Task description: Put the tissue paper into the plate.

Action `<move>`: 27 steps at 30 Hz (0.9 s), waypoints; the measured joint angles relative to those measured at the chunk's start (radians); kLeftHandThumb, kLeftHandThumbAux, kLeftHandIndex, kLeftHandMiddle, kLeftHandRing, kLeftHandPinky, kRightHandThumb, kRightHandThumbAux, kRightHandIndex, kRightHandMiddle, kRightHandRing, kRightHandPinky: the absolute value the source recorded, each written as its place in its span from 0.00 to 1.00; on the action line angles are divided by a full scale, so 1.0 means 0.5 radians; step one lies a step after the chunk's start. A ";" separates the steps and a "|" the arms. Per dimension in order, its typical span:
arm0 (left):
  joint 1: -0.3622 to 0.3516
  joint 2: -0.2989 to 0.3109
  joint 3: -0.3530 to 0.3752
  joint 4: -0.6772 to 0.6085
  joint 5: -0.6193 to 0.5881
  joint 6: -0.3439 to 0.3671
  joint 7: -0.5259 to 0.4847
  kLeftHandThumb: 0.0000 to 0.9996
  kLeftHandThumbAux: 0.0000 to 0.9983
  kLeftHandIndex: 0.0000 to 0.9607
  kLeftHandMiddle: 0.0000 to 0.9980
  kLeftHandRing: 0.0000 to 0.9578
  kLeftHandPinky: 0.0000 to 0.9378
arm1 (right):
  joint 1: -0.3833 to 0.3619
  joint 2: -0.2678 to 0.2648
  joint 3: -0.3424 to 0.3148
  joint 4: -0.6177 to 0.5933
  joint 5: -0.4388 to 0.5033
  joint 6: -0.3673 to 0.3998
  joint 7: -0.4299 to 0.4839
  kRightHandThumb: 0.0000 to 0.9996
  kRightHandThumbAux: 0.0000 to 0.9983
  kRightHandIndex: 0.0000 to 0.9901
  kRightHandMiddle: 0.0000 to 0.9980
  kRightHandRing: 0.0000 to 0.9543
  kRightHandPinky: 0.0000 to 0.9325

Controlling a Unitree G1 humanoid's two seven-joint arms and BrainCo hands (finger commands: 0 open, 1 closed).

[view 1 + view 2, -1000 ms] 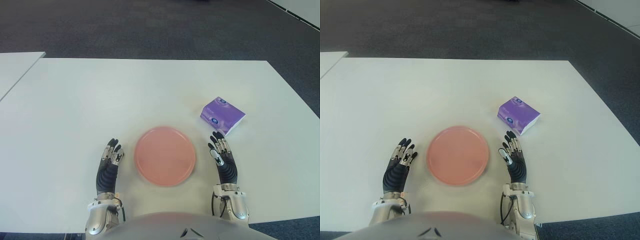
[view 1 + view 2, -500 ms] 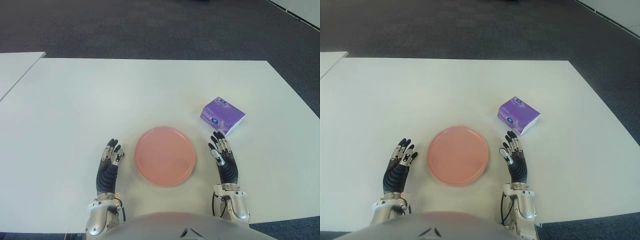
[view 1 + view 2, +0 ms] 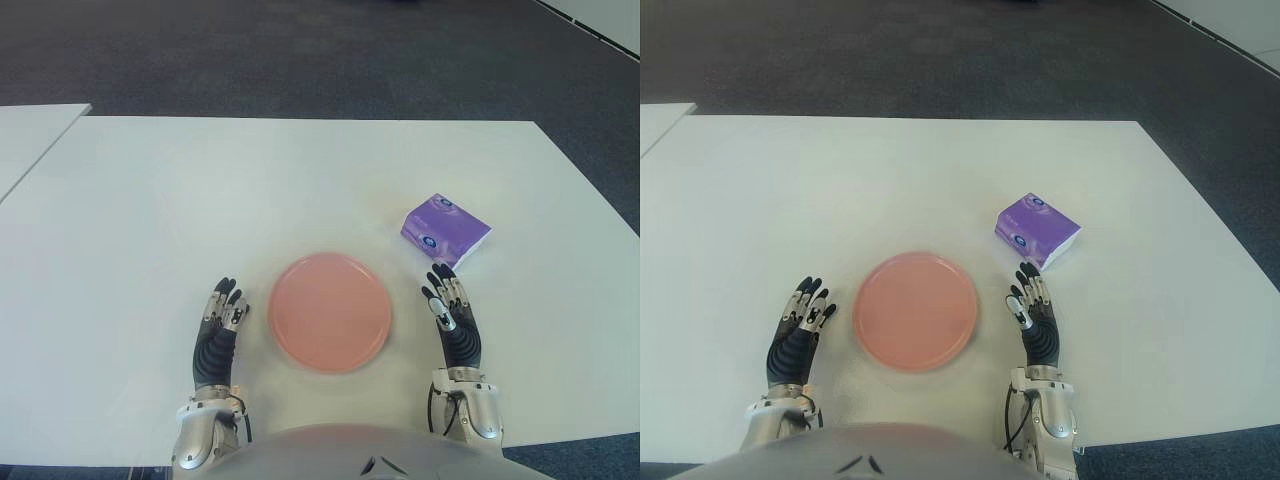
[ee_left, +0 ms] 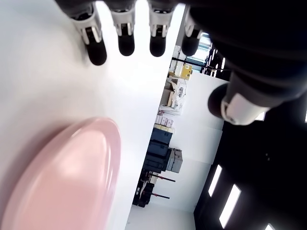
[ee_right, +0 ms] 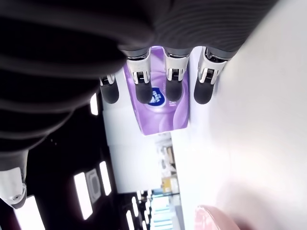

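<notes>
Presently, the tissue paper (image 3: 446,231), a purple pack, lay on the white table (image 3: 200,200), beyond and to the right of the pink plate (image 3: 330,312) and well apart from it. Nothing stood between pack and plate. The right hand (image 3: 455,325) showed just right of the plate, fingers extended and spread, holding nothing, fingertips near the pack's nearer edge. The left hand (image 3: 216,335) showed just left of the plate, fingers likewise extended, empty.

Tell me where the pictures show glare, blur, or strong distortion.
Left wrist view: the table is washed out white; the plate looks stretched and soft. Right wrist view: the right robot hand is blurred, the tissue pack sharper. Eye views: even light, faint shadows.
</notes>
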 measured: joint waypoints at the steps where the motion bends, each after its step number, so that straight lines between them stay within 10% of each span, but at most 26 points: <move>1: 0.000 0.000 -0.001 -0.001 0.000 0.000 0.003 0.04 0.55 0.00 0.00 0.00 0.01 | 0.015 -0.003 0.005 -0.031 -0.041 0.003 -0.020 0.23 0.50 0.01 0.04 0.00 0.00; 13: 0.000 0.000 -0.012 -0.004 0.024 0.000 0.017 0.03 0.54 0.00 0.00 0.00 0.01 | 0.252 -0.092 0.036 -0.684 -1.023 0.009 -0.368 0.19 0.50 0.00 0.00 0.00 0.00; 27: 0.000 0.001 -0.045 -0.013 0.037 0.007 0.039 0.03 0.55 0.00 0.00 0.00 0.02 | 0.139 -0.336 -0.029 -0.684 -2.045 -0.121 -1.040 0.27 0.52 0.01 0.00 0.00 0.00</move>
